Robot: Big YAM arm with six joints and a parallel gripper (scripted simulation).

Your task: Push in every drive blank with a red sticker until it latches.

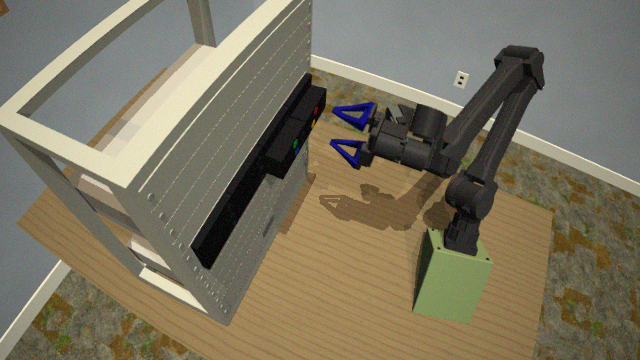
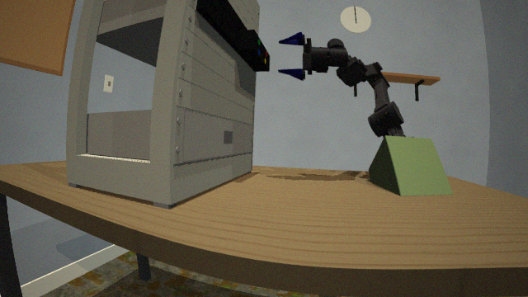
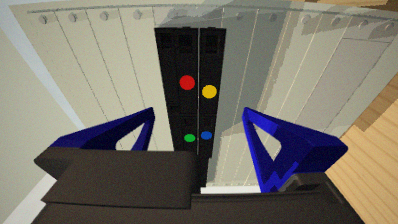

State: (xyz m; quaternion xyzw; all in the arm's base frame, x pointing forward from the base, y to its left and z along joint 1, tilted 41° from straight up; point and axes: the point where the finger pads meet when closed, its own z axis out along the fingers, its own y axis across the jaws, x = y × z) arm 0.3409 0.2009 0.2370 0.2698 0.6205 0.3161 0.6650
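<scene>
A grey rack (image 1: pixel 150 197) fills the left half of the top view, standing on a wooden table (image 1: pixel 350 280). High on its front face, black drive blanks jut out toward the arm; the far end of that row sits just left of centre in the upper part of the frame. In the wrist view four stickers show on the blank faces at upper centre: a red sticker (image 3: pixel 187 82) beside a yellow sticker (image 3: pixel 209 91), and below them a green sticker (image 3: pixel 189 138) beside a blue sticker (image 3: pixel 206 135). The blank with the red sticker (image 3: pixel 186 60) stands in the left column. The gripper (image 1: pixel 347 131) hangs in the air right of the blanks, near them but apart, its blue fingers (image 1: pixel 357 116) spread wide and pointing at the rack, with nothing between them. In the exterior view the gripper (image 2: pixel 292 56) is level with the projecting blanks at top centre. The arm rises from a green pedestal (image 1: pixel 450 295) at lower right of the top view.
</scene>
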